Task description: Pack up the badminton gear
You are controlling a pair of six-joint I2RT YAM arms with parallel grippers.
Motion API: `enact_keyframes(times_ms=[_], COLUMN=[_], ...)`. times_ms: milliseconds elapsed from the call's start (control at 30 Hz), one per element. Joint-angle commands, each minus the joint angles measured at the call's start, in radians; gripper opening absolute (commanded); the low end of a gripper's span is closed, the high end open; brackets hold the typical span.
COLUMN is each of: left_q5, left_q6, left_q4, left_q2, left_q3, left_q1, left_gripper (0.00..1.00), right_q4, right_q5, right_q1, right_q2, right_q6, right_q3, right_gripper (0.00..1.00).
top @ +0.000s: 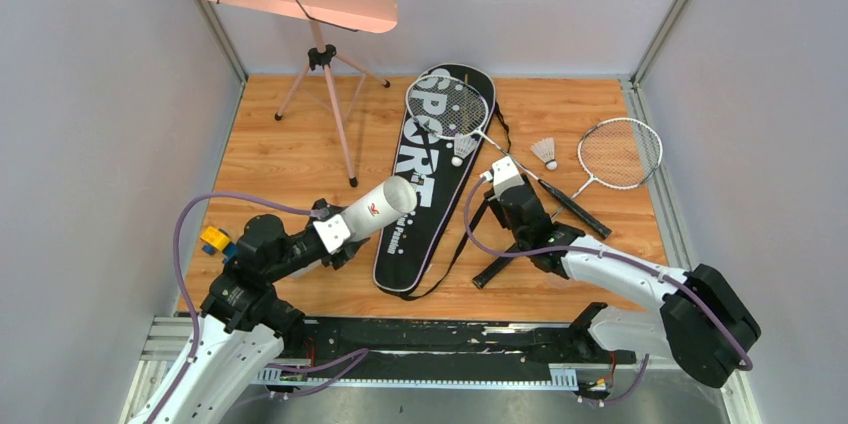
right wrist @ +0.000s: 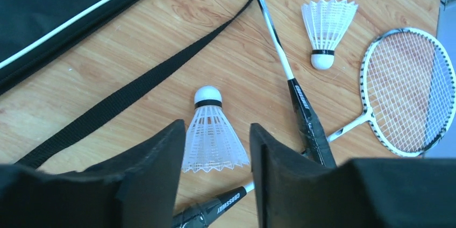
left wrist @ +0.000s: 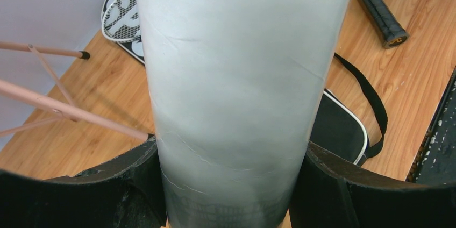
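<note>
The step in hand is judged to be loading a shuttlecock into the tube.

The tube (top: 378, 206) is clamped near its lower end by the left gripper (top: 333, 233). It is held tilted above the table (top: 290, 154), with its far end raised over the edge of the bag (top: 410, 244). That end appears open, though this cannot be confirmed.

One shuttlecock (right wrist: 212, 136) lies on the table below the open pads of the right gripper (right wrist: 218, 127). Its cork points away from the wrist, beside the crossed racket handles.

For a clean insertion:
- The tube mouth should be turned toward the right gripper and the two axes lined up.
- The cork should be led in first.
- The skirt is likely to crush, so only light pressure is advised.
- Release is best left until the cork is well inside the rim.

The bag is long, racket-shaped black fabric, edged with white piping and lettered SPORT, and a flat woven strap (right wrist: 134, 88) trails from it.

The first racket (top: 448, 106) lies with its head on the bag, and the second racket (top: 620, 154) lies on bare wood. Both have slim silver frames, white strings and black wrapped grips.

The tube is a smooth, matt white cylinder, faintly scuffed.

The free shuttlecock (right wrist: 328, 29) and the third shuttlecock (top: 462, 149) are shaped like the one below the right gripper. Each is a flared cone of fine white ribs with a black band and a rounded white cork.
</note>
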State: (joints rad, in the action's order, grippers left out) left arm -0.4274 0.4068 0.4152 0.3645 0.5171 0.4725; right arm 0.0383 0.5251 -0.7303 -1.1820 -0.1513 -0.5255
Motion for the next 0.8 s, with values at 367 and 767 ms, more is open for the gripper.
enact_keyframes(times_ms=[367, 767], left_q5=[-0.036, -0.015], left_q6=[-0.017, -0.01], left_q4=[-0.07, -0.061], left_q2=[0.001, 0.007], left_q3=[0.003, 0.004], left_q1=[0.012, 0.02], left_gripper=[0.64, 0.64], right_q4=[-0.224, -0.107], right_q5=[0.06, -0.024], right_q1=[0.106, 0.106], right_q2=[-0.047, -0.085], right_q6=[0.004, -0.083], right_q3=[-0.031, -0.024], right_gripper=[0.51, 0.54])
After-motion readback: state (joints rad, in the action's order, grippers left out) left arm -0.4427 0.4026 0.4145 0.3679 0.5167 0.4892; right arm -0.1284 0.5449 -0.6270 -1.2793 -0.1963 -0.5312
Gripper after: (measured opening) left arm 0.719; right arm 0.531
